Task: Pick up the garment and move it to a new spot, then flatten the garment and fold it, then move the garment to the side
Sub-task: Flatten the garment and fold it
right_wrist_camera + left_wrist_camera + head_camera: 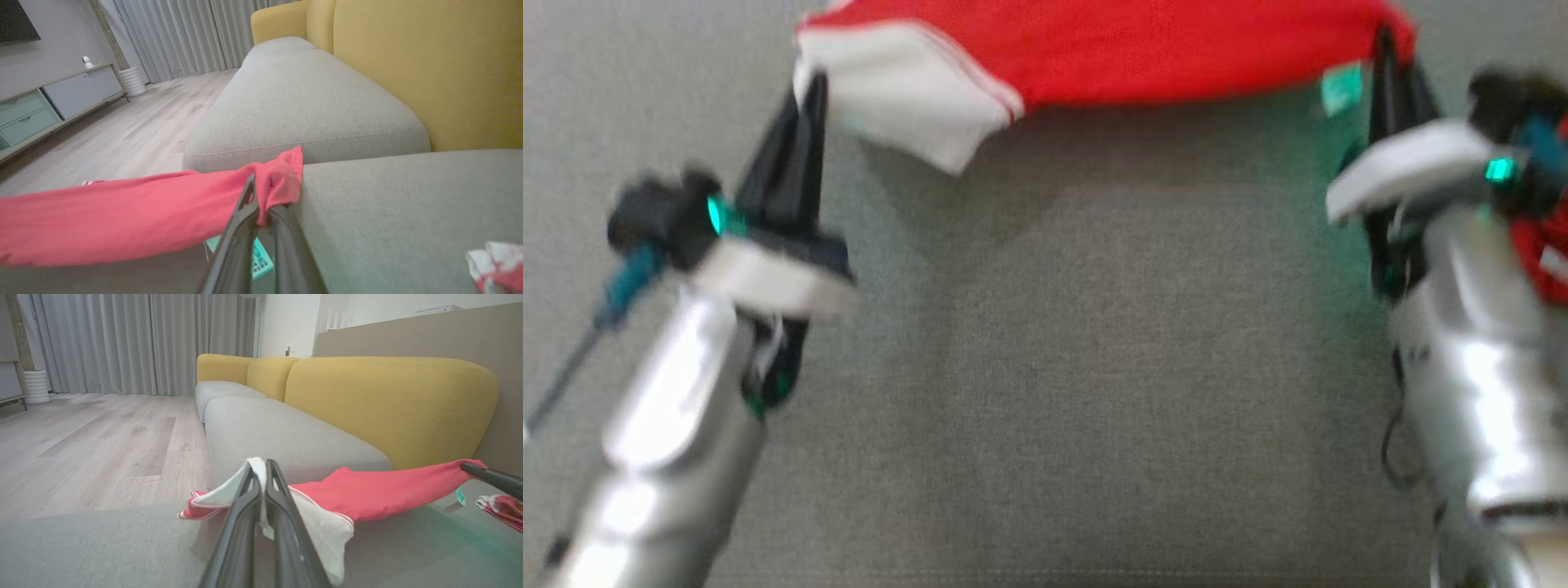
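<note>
The garment (1127, 49) is red with a white sleeve and hangs stretched above the grey sofa seat (1094, 367) at the top of the head view. My left gripper (809, 86) is shut on its white-sleeved left end, and my right gripper (1382, 41) is shut on its red right end. In the left wrist view the left gripper (263, 465) pinches white cloth of the garment (388, 490). Seen from the right wrist, the right gripper (257, 196) clamps a bunched red corner of the garment (122, 212), with a teal tag (261, 257) hanging below it.
A second red and white cloth (1543, 245) lies at the right by my right arm. Yellow back cushions (388, 404) line the far side of the sofa. Wooden floor (102, 445) lies beyond the seat's edge, with a low cabinet (49, 106) and curtains behind.
</note>
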